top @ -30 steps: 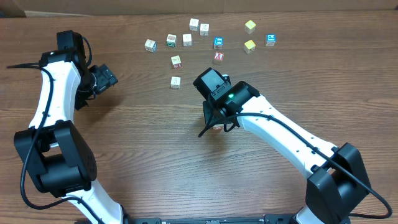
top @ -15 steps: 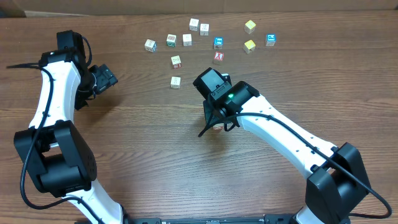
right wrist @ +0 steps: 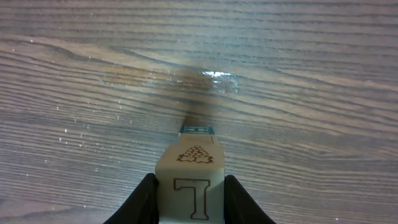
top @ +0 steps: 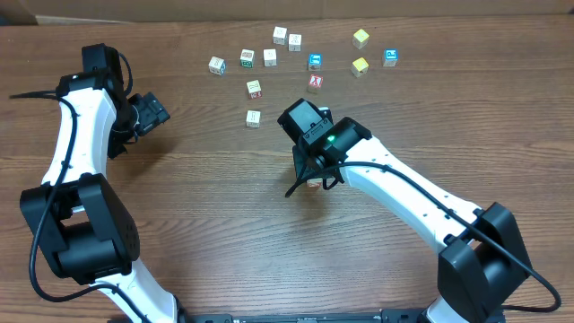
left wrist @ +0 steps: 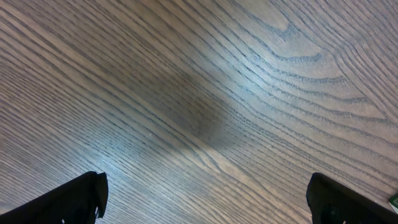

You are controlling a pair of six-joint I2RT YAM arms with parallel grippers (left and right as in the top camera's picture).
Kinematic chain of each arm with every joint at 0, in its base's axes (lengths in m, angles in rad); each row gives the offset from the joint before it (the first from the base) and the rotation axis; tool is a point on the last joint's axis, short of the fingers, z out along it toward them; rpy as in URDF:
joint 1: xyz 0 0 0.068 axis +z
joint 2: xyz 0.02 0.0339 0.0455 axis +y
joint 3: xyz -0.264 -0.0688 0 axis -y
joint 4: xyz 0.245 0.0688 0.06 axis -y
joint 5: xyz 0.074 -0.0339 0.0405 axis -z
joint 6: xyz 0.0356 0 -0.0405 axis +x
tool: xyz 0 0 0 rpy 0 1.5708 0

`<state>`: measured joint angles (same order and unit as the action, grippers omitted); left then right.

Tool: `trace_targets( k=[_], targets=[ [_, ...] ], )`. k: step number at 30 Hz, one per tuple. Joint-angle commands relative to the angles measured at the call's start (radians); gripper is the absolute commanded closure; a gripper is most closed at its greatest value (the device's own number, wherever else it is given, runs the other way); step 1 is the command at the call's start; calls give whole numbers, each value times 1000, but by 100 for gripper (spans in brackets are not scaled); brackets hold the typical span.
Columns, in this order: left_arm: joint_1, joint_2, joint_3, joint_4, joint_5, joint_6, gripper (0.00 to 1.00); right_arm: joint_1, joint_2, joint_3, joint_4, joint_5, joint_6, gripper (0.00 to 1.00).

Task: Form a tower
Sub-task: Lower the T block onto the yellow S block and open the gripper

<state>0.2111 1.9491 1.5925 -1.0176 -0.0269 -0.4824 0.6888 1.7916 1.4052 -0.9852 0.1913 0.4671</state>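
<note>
Tower [right wrist: 190,163] between right gripper [right wrist: 189,198] jaws

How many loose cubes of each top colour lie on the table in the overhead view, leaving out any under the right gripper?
Pale-topped cubes: 7
Yellow-topped cubes: 2
Blue-topped cubes: 2
Red-topped cubes: 1
Total: 12

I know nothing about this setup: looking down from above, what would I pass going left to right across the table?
Left arm's black gripper → pale wooden cube standing alone → green-marked wooden cube → white cube farthest back → blue-faced cube → far yellow cube → blue-marked cube at right end. Overlapping cubes omitted.
</note>
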Motion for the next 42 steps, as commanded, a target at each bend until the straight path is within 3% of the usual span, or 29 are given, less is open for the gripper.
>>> trace_targets(
  k=[1, 31, 40, 42],
  targets=[
    [-2, 5, 14, 1, 1, 8, 1, 0, 5, -33, 17, 17, -2, 74],
    [-2, 5, 14, 1, 1, 8, 1, 0, 5, -54, 45, -5, 61, 71],
    [-2, 5, 14, 1, 1, 8, 0, 0, 5, -54, 45, -5, 61, 52],
    [-2, 5, 14, 1, 1, 8, 1, 0, 5, -54, 46, -4, 61, 40]
  ],
)
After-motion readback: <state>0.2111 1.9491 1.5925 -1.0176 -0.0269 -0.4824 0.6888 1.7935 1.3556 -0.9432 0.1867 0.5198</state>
